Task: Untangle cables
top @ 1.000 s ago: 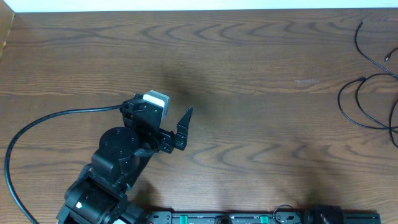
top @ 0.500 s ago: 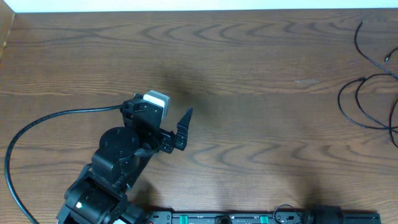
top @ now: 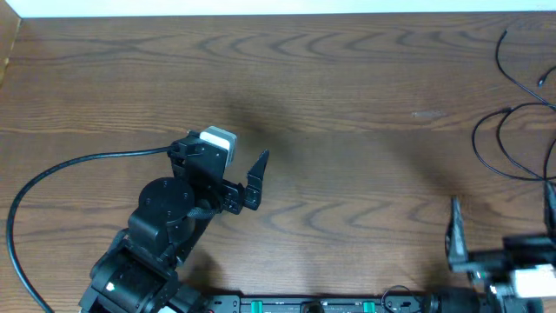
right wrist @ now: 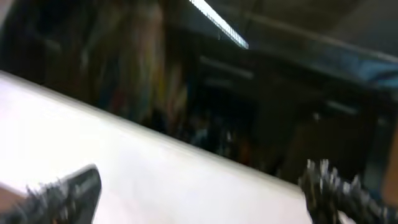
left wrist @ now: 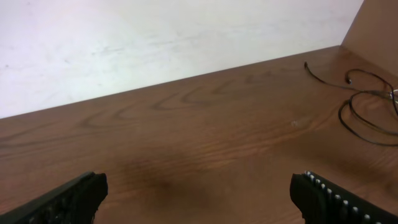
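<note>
The black cable point(top: 506, 143) lies in loose loops at the table's far right edge, with a small plug end point(top: 542, 80) near the top right. It also shows in the left wrist view point(left wrist: 367, 115) at the far right. No white cable is clear in any view. My left gripper point(top: 252, 181) is open and empty over the left-middle of the table, far from the cable; its fingers point(left wrist: 199, 190) stand wide apart. My right gripper point(top: 501, 217) is open and empty at the lower right, just below the loops. The right wrist view point(right wrist: 199, 183) is blurred.
A thick black robot wire point(top: 52, 174) curves across the table's left side. A black rail with green parts point(top: 313, 304) runs along the front edge. A white wall point(left wrist: 155, 37) stands behind the table's far edge.
My right gripper has come into the overhead view at the lower right, below the cable loops. The left arm and the cable have not moved.
</note>
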Motion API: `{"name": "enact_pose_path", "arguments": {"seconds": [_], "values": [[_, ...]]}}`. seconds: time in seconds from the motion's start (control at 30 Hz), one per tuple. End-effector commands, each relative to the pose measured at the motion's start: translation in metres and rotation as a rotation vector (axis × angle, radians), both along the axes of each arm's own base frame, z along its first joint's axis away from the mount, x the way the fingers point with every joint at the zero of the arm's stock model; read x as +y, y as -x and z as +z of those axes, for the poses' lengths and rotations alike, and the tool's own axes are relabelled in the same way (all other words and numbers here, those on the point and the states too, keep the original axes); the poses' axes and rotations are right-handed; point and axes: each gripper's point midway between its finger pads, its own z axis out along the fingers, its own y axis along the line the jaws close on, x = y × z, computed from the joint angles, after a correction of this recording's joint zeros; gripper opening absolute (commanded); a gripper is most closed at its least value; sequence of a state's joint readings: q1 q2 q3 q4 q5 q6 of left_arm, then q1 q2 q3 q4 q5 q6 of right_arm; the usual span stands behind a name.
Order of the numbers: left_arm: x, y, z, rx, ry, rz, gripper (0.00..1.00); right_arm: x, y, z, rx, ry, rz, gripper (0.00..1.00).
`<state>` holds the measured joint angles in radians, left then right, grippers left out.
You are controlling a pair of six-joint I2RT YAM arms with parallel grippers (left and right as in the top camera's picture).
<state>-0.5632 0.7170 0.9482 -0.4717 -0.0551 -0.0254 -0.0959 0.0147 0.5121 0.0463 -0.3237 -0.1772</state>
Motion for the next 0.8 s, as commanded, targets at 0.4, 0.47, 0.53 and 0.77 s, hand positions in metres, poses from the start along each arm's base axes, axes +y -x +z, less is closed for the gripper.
{"name": "enact_pose_path", "arguments": {"seconds": [0.4,0.47,0.53,0.77], "values": [[0.003,0.000,0.003,-0.014,-0.005,0.008,0.99,-0.029,-0.086,-0.164,0.335,-0.306,-0.024,0.99],[0.003,0.000,0.003,-0.014,-0.005,0.008,0.99,-0.030,-0.090,-0.183,0.406,-0.309,-0.035,0.99],[0.003,0.000,0.003,-0.013,-0.005,0.008,0.99,-0.030,-0.092,-0.197,0.453,-0.307,-0.044,0.99],[0.003,0.000,0.003,-0.013,-0.005,0.008,0.99,-0.030,-0.094,-0.236,0.610,-0.320,-0.065,0.99]]}}
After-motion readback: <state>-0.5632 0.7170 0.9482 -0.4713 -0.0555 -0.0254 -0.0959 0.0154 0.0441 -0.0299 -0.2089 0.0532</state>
